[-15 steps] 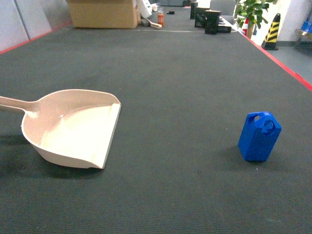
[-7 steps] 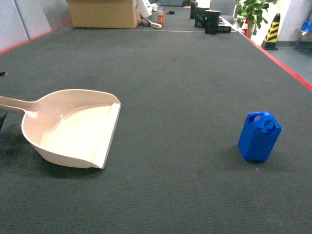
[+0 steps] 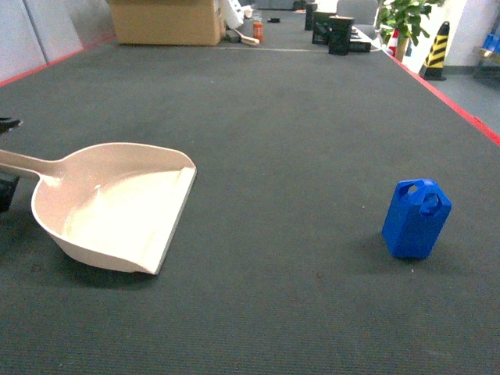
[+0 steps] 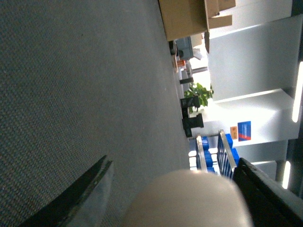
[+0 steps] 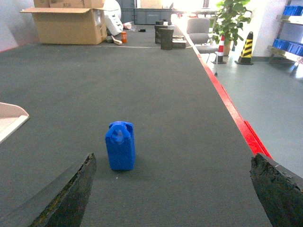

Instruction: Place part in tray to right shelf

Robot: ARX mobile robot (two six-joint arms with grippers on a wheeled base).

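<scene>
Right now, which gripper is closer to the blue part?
Right. The right gripper faces the part, which stands on the floor just ahead between its open fingers. The left gripper is across the floor at the tray handle, far from the part.

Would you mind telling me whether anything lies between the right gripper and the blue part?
Nothing visible does. In the right wrist view the part stands upright on bare dark carpet, ahead of the open right gripper, with only carpet between.

Head: high, slanting down over dark carpet floor (image 3: pixel 297 117). Right wrist: low, level, forward; shares part (image 5: pixel 120 146) and cardboard box (image 5: pixel 66 24) with head. Left wrist: rolled sideways, close behind tray (image 4: pixel 187 198) handle.
</scene>
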